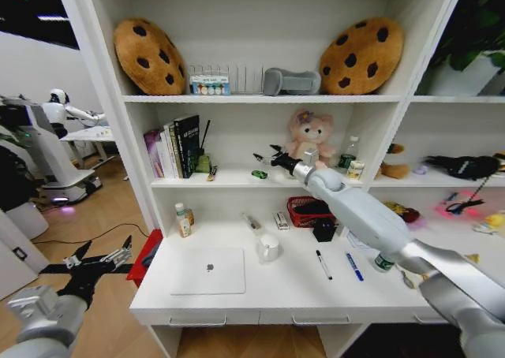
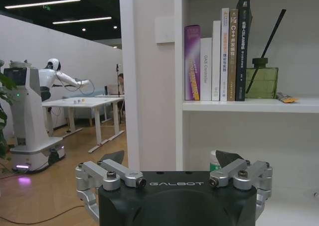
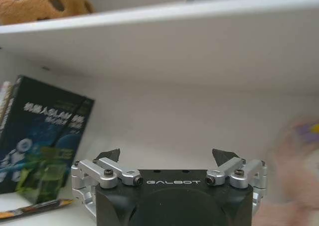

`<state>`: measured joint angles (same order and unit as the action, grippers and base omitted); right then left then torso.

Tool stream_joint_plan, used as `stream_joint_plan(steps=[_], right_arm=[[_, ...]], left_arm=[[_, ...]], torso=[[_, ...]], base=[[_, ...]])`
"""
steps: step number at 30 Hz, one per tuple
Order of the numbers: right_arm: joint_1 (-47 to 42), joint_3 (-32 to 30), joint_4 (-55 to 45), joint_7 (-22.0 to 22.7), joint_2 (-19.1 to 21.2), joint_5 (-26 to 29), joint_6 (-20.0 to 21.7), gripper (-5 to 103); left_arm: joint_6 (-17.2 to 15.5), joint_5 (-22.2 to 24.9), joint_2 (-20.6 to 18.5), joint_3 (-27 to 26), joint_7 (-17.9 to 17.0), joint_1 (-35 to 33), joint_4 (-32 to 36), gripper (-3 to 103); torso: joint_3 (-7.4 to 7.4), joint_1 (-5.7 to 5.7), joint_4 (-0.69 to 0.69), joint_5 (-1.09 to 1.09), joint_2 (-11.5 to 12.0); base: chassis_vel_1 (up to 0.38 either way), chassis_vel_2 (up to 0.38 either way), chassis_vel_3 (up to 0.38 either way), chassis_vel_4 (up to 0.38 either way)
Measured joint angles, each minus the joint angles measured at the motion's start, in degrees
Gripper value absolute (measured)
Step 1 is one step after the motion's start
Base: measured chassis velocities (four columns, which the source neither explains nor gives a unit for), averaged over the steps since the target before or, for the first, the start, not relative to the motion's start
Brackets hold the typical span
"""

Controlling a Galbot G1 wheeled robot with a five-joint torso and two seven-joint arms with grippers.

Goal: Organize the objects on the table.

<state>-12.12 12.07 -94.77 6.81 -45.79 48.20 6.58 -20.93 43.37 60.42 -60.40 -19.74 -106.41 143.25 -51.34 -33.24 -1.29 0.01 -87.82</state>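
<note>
Books (image 1: 177, 145) and plush bear (image 1: 309, 137) flank the open right end effector (image 1: 264, 158).

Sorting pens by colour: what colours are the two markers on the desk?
One black marker, one blue marker, lying side by side; clearest in the head view.

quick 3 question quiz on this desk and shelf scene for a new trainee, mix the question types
1. True or false: the silver laptop with an apple logo lies closed on the long white desk.
2. Which claw is raised at the middle shelf beside the small green toy? A) left B) right
3. Fill in: the black marker and the blue marker lie on the desk to the ____ of the white mug, seen from the robot.

Key
1. True.
2. B: the right claw is open at the shelf; the left claw is open, low, left of the desk.
3. right
</note>
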Motion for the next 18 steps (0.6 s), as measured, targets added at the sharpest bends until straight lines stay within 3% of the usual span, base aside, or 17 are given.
stream_joint_plan(steps=[2,3,4,5,6,8,9,10,11,12,14,15,17,18], right_arm=[[-9.4,-6.6,-10.6,8.6,5.7,0.6,2.2,100],[-9.4,-6.6,-10.6,8.6,5.7,0.6,2.2,100],[-13.4,-10.2,-13.1,9.5,7.5,0.5,2.7,100],[-21.3,-17.9,-16.8,9.8,10.6,-1.4,2.9,100],[-21.3,-17.9,-16.8,9.8,10.6,-1.4,2.9,100],[-38.8,-34.5,-22.5,8.7,13.2,-5.0,1.4,100],[-38.8,-34.5,-22.5,8.7,13.2,-5.0,1.4,100],[-46.3,-41.8,-24.8,7.9,12.8,-6.2,0.7,100],[-59.1,-53.1,-27.5,5.5,9.9,-9.3,-1.4,100],[-59.1,-53.1,-27.5,5.5,9.9,-9.3,-1.4,100],[-70.9,-61.9,-29.4,3.7,4.4,-12.3,-3.5,100],[-70.9,-61.9,-29.4,3.7,4.4,-12.3,-3.5,100],[-80.6,-67.0,-30.6,3.0,-1.8,-15.0,-6.1,100],[-80.6,-67.0,-30.6,3.0,-1.8,-15.0,-6.1,100]], left_arm=[[0.0,0.0,0.0,0.0,0.0,0.0,0.0,100],[0.0,0.0,0.0,0.0,0.0,0.0,0.0,100],[0.0,0.0,0.0,0.0,0.0,0.0,0.0,100],[0.0,0.0,0.0,0.0,0.0,0.0,0.0,100],[0.0,0.0,0.0,0.0,0.0,0.0,0.0,100],[0.0,0.0,0.0,0.0,0.0,0.0,0.0,100],[0.0,0.0,0.0,0.0,0.0,0.0,0.0,100],[0.0,0.0,0.0,0.0,0.0,0.0,0.0,100],[0.0,0.0,0.0,0.0,0.0,0.0,0.0,100],[0.0,0.0,0.0,0.0,0.0,0.0,0.0,100],[0.0,0.0,0.0,0.0,0.0,0.0,0.0,100],[0.0,0.0,0.0,0.0,0.0,0.0,0.0,100],[0.0,0.0,0.0,0.0,0.0,0.0,0.0,100],[0.0,0.0,0.0,0.0,0.0,0.0,0.0,100]], torso=[[0.01,0.01,0.01,-0.02,0.0],[0.01,0.01,0.01,-0.02,0.0],[0.00,0.01,0.00,0.05,0.0],[0.01,0.01,-0.04,0.02,0.0],[0.01,0.01,-0.04,0.02,0.0],[0.01,0.02,-0.06,0.02,0.0],[0.01,0.02,-0.06,0.02,0.0],[0.01,0.01,-0.05,0.02,0.0],[0.02,0.02,-0.01,-0.02,0.0],[0.02,0.02,-0.01,-0.02,0.0],[0.01,0.02,-0.02,0.02,0.0],[0.01,0.02,-0.02,0.02,0.0],[0.01,0.02,-0.02,-0.03,0.0],[0.01,0.02,-0.02,-0.03,0.0]], base=[[0.000,0.000,0.000,0.000],[0.000,0.000,0.000,0.000],[0.000,0.000,0.000,0.000],[0.000,0.000,0.000,0.000],[0.000,0.000,0.000,0.000],[0.000,0.000,0.000,0.000],[0.000,0.000,0.000,0.000],[0.000,0.000,0.000,0.000],[0.000,0.000,0.000,0.000],[0.000,0.000,0.000,0.000],[0.000,0.000,0.000,0.000],[0.000,0.000,0.000,0.000],[0.000,0.000,0.000,0.000],[0.000,0.000,0.000,0.000]])
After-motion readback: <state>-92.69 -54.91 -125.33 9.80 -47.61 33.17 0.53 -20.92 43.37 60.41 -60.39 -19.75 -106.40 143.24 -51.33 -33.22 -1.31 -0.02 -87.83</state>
